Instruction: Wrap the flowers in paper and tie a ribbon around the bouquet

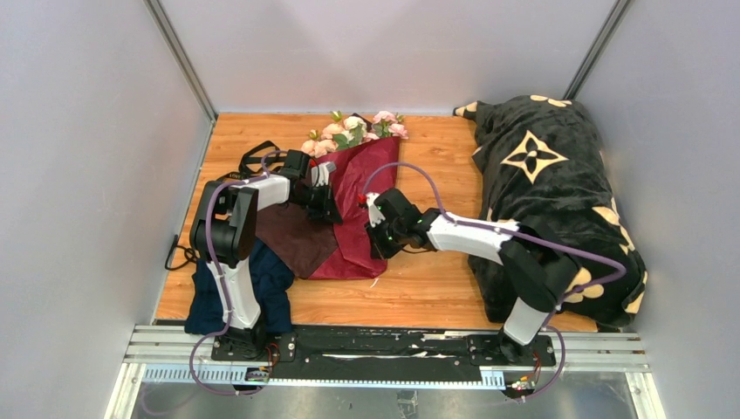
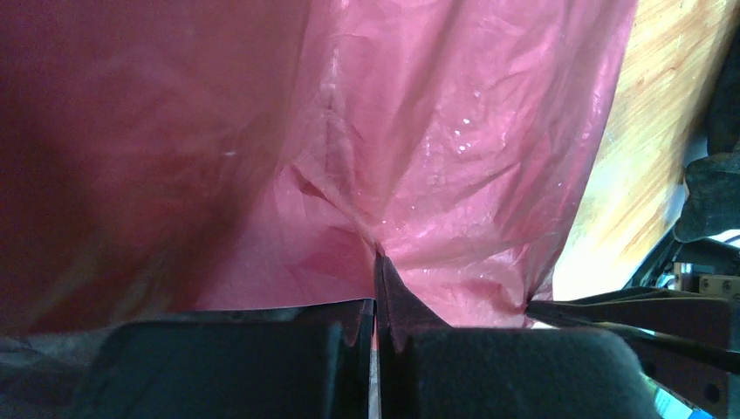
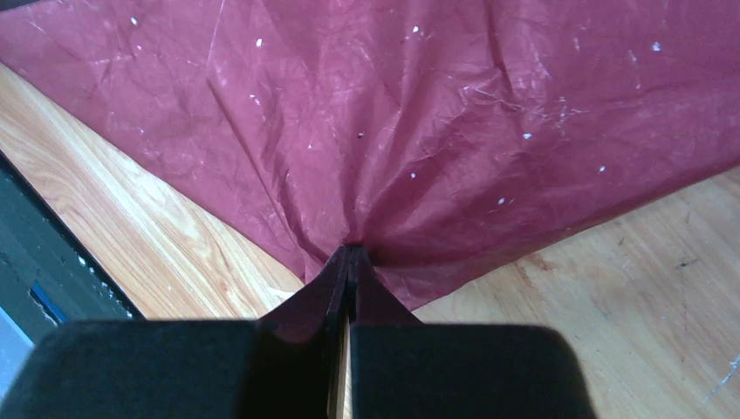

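Both the left hand (image 1: 321, 194) and right hand (image 1: 377, 231) pinch the crinkly burgundy wrapping paper (image 1: 353, 249) on the wooden desk (image 1: 436, 153), pale pink roses (image 1: 353, 129) at its far end; best draw the flaps together evenly, without tearing.

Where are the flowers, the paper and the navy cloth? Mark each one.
flowers (image 1: 353, 129): top view, on the pink blooms.
paper (image 3: 436, 113): right wrist view, on its crinkled middle.
navy cloth (image 1: 274, 279): top view, on its right side.
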Robot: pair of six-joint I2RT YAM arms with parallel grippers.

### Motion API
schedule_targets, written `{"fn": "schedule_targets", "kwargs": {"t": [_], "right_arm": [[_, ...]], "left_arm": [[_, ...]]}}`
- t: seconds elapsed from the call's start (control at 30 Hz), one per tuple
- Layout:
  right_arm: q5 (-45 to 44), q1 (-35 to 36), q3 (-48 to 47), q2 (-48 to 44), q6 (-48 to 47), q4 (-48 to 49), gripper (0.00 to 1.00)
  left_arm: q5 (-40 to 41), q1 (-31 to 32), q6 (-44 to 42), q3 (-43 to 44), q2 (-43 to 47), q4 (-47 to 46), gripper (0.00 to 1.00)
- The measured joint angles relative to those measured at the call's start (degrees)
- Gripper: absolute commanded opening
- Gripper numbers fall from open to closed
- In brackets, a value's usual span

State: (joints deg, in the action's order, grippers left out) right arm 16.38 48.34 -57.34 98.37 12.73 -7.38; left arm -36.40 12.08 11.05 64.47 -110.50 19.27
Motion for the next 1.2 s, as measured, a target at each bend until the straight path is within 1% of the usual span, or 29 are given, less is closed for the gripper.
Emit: {"fn": "schedule_targets", "kwargs": {"t": [0.07,0.1,0.13,0.17,0.2,0.23,0.27,0.33,0.4,0.47,0.53,0.63,0.7,0.73,0.77,0.8,0.83,0.87,0.97,1.03,1.13,1.17,1.2], "right_arm": [[1.33,-0.48,2.34,0.44,1.2,1.01,0.01],[1.55,-0.76,3.04,-0.33,1.31,1.16,0.07],[1.68,-1.09,4.2,-1.4,1.42,0.87,0.22],[1.95,-1.57,5.46,-2.73,1.53,0.09,0.32],[2.34,-2.29,6.47,-4.11,1.73,-0.66,0.46],[2.8,-3.21,7.15,-5.38,2.38,-1.46,0.55],[3.72,-4.37,7.69,-6.62,2.93,-1.77,0.61],[6.16,-8.63,8.2,-9.18,4.9,-0.81,0.69],[7.56,-13.18,7.8,-9.7,7.23,2.21,0.71],[8.13,-16.35,5.35,-7.19,8.74,3.52,0.72],[9.11,-17.79,0.61,-1.14,10.34,5.22,0.72],[9.99,-18.97,-3.3,5.49,11.87,6.54,0.71],[11.74,-19.3,-5.53,8.63,13.4,7.69,0.6],[12.09,-19.43,-6.54,9.7,13.84,8.61,0.46],[12.61,-19.52,-7.04,10.78,14.32,9.75,0.37],[13.2,-19.54,-7.1,11.72,14.93,11.04,0.25],[13.79,-19.54,-6.97,12.44,15.54,12.04,0.1],[13.92,-19.54,-6.58,12.9,16.41,12.87,0.01],[14.75,-20.17,-3.04,12.35,18.69,16.85,0.0],[14.88,-20.72,0.37,10.32,19.8,18.38,0.0],[13.81,-22.82,7.19,3.48,20.33,17.97,0.0],[13.33,-23.93,9.2,0.63,20.26,17.25,0.01],[12.76,-25.0,10.8,-1.9,19.91,16.33,0.08]], "left_arm": [[-0.07,0.0,0.0,-0.04,0.0,0.02,0.0],[-0.07,0.0,0.0,-0.04,0.0,0.02,0.0],[-0.07,0.0,0.0,-0.04,0.0,0.02,0.0],[-0.07,0.0,0.0,-0.04,0.0,0.02,0.0],[-0.07,0.0,0.0,-0.04,0.0,0.02,0.0],[-0.07,0.0,0.02,-0.07,0.0,0.0,0.0],[-0.07,0.0,0.02,-0.11,0.0,-0.04,0.0],[-0.22,0.0,0.04,-0.31,0.02,-0.33,0.0],[-0.31,-0.02,0.04,-0.46,0.07,-0.52,0.0],[-0.35,-0.07,0.04,-0.63,0.15,-0.72,0.0],[-0.42,-0.07,0.04,-0.72,0.17,-0.87,0.0],[-0.52,-0.11,0.04,-0.94,0.22,-1.16,0.0],[-0.63,-0.15,0.04,-1.09,0.28,-1.4,0.0],[-0.68,-0.17,0.04,-1.16,0.28,-1.44,0.0],[-0.7,-0.17,0.02,-1.16,0.31,-1.49,0.0],[-0.74,-0.17,0.0,-1.16,0.31,-1.49,0.0],[-0.74,-0.17,-0.09,-1.16,0.31,-1.49,0.0],[-0.76,-0.15,-0.2,-1.16,0.31,-1.44,0.0],[-0.55,0.48,-1.05,-1.05,0.42,-1.16,0.0],[-0.5,2.01,-1.36,-1.01,0.46,-0.92,0.0],[-0.13,6.4,-1.55,0.0,0.2,0.42,0.0],[0.17,8.24,-1.64,0.63,-0.09,0.79,0.0],[0.28,9.62,-1.62,1.16,-0.44,0.9,0.0]]}}
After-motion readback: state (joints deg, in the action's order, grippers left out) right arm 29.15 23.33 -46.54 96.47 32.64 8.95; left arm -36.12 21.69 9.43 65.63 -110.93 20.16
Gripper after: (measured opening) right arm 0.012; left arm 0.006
